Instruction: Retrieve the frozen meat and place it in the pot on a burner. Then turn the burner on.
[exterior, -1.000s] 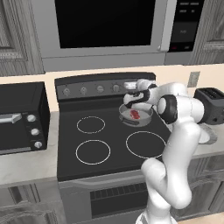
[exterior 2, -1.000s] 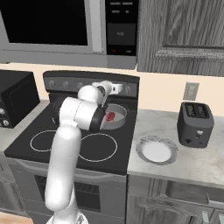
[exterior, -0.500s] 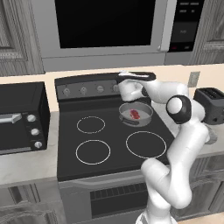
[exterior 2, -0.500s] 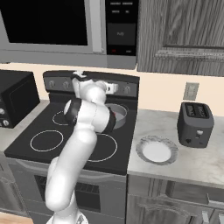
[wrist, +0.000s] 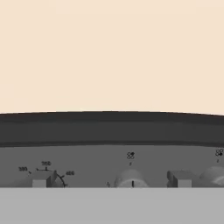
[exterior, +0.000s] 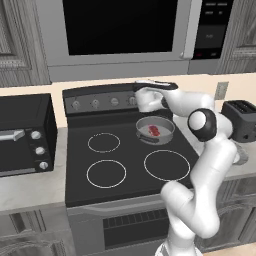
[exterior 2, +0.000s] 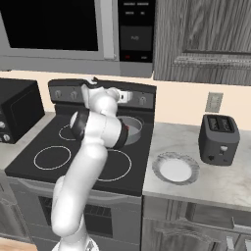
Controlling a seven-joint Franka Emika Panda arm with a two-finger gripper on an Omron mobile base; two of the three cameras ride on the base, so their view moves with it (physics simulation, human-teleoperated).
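Left base view: the pot (exterior: 155, 128) sits on the back right burner of the stove (exterior: 125, 165), a little right of centre in the frame, and the frozen meat (exterior: 154, 131) lies inside it as a small red chunk on the pot floor. The claw (exterior: 139, 98) is just above and slightly left of the pot in the picture, up against the stove's control panel (exterior: 102, 101), apart from both pot and meat. Its fingers are hidden behind the white hand, so their spread cannot be read here; the claw is released, jaws wide, with nothing in them.

In the right base view the arm covers most of the pot (exterior 2: 135, 124), leaving its grey rim and a sliver of red meat (exterior 2: 125, 128) near the frame's centre. A plate (exterior 2: 175, 169) lies on the counter at right centre, with a toaster (exterior 2: 218, 139) further right.

The hand view faces the control panel (wrist: 109, 162), with a round knob (wrist: 131, 178) at lower centre.
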